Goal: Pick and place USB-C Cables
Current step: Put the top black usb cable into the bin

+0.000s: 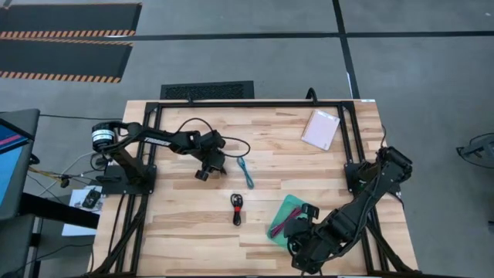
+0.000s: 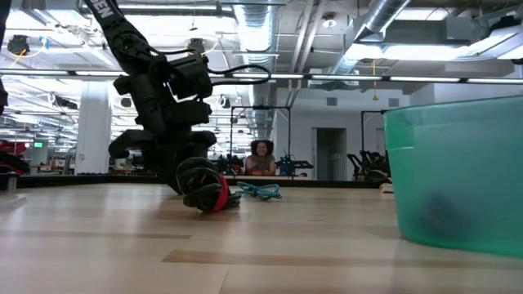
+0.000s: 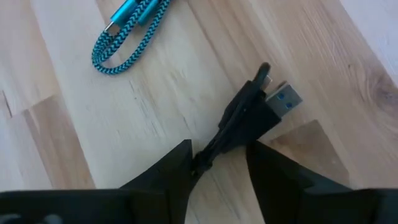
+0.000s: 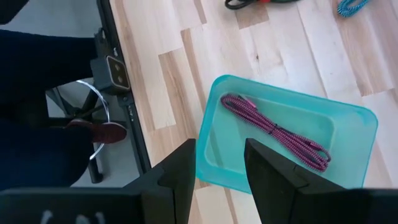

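Note:
The black cable (image 1: 237, 209) with its red band lies coiled mid-table, nearest the camera in the low view (image 2: 208, 193). Its plug end (image 3: 258, 109) shows just ahead of my left gripper (image 3: 221, 149), which hangs low over the wood (image 1: 203, 173), closing on the black cable between its fingers. The teal cable (image 1: 245, 171) (image 3: 127, 31) lies flat, farther toward the table's right. The maroon cable (image 4: 273, 130) lies inside the green tray (image 4: 348, 124) (image 1: 289, 199). My right gripper (image 4: 221, 149) is open above the tray's edge (image 1: 301, 224).
A pale pink packet (image 1: 320, 129) lies near the far right corner. The tray wall (image 2: 458, 180) fills the right of the low view. A person's shoe (image 4: 99, 130) stands on the floor beside the table frame. Bare wood lies along the table's left and near sides.

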You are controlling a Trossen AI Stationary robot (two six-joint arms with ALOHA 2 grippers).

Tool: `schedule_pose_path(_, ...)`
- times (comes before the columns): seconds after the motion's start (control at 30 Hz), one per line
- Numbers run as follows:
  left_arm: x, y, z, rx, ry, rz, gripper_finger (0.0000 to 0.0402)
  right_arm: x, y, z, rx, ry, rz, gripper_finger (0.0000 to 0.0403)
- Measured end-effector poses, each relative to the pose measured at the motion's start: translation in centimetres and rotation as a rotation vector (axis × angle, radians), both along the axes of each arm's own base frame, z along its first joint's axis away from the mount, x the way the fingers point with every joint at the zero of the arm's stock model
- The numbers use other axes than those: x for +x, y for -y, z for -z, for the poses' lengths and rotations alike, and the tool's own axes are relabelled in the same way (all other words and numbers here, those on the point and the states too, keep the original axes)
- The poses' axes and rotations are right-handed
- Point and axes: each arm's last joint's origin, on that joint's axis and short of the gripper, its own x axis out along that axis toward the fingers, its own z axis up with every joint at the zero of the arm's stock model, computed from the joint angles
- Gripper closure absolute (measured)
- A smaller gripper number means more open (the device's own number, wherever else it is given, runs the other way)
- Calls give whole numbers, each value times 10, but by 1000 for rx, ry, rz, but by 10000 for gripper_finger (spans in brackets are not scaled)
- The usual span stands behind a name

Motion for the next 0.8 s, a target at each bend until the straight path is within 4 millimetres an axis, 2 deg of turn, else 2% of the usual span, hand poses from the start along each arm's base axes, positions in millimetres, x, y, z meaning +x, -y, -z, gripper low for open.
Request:
schedule_pose_path(0.2,4,0,-5,-26,-8,-92,313,3,4,0,-8,-14,-39,242)
schedule_pose_path(0.4,5,0,-11,-75,-37,-218,389,6,7,0,-28,-12,-67,242)
schedule_pose_path(0.6,5,-1,-12,-125,-49,-395,397,12,15,0,-105,43,-13,242)
schedule_pose_path(0.8,0,1,-20,-187,-63,-529,399,22,31,0,-122,19,-4,242)
